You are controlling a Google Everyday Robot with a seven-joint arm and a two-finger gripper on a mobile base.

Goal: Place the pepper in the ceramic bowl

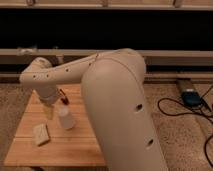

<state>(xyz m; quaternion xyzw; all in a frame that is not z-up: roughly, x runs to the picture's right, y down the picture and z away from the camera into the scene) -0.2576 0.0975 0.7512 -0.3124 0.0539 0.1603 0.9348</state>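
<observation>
Camera view shows the gripper (pixel 48 109) at the left middle of the frame, well above the wooden bench (pixel 30 150). I cannot tell if it is wide, narrow or holding anything. The pepper (pixel 63 97), small and red, is just right of it and close above the white cup (pixel 66 119). A pale block (pixel 41 134) lies at the lower left. I see no ceramic bowl; the big arm (pixel 117 105) hides the right side of the bench. I think the gripper could knock the cup over, or let the pepper fall outside the hidden bowl.
</observation>
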